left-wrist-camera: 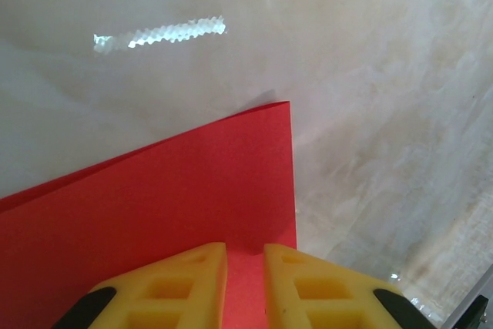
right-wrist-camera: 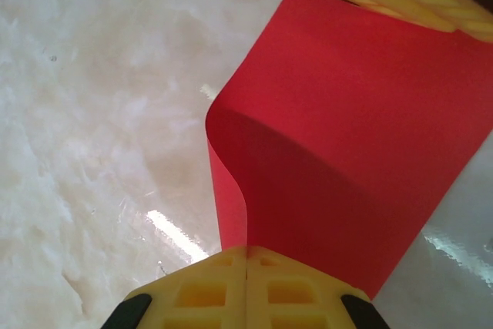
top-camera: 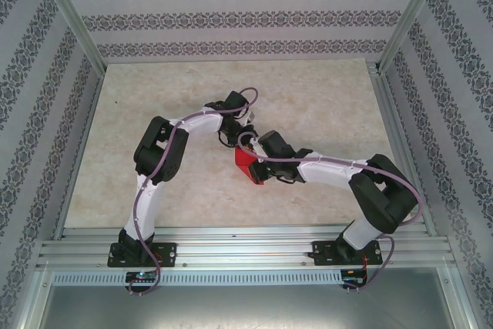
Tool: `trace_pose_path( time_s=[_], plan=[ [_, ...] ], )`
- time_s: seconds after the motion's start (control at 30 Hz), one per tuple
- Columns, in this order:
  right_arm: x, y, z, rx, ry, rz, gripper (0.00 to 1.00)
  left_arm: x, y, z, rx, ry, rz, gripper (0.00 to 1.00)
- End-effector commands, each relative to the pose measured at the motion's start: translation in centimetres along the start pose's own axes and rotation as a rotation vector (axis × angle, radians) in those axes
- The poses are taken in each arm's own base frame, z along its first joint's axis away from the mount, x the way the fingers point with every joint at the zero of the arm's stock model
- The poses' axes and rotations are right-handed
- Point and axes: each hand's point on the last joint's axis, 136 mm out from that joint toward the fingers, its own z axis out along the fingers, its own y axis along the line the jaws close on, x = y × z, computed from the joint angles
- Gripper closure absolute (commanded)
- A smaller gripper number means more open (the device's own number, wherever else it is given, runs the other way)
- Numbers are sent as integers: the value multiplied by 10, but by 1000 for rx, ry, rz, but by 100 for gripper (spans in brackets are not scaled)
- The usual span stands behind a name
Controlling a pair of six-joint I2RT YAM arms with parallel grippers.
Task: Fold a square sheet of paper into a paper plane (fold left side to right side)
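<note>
The square sheet of paper [top-camera: 248, 166] sits bowed upward at the middle of the desk [top-camera: 323, 98]. Your left fingers [left-wrist-camera: 192, 275] stand slightly apart over one edge; your right fingers [right-wrist-camera: 208, 287] are clamped on the opposite edge. Line the edges up flush before creasing.

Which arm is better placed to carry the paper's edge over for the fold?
Probably right: the right end effector is shut on the red paper, which arches up. The left end effector has its jaws slightly apart.
</note>
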Motion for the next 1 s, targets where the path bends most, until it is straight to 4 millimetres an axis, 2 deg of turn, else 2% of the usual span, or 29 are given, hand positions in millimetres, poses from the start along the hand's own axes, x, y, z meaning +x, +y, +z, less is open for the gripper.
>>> trace_pose_path(
  time_s=[0.0, 0.43, 0.97],
  plan=[
    [2, -2, 5, -54, 10, 81, 100, 12, 10, 13, -48, 41, 17, 79],
    [-2, -29, 12, -31, 28, 205, 100, 14, 12, 16, -53, 52, 13, 80],
    [-10, -43, 17, -12, 24, 247, 100, 16, 11, 19, -54, 55, 14, 80]
  ],
)
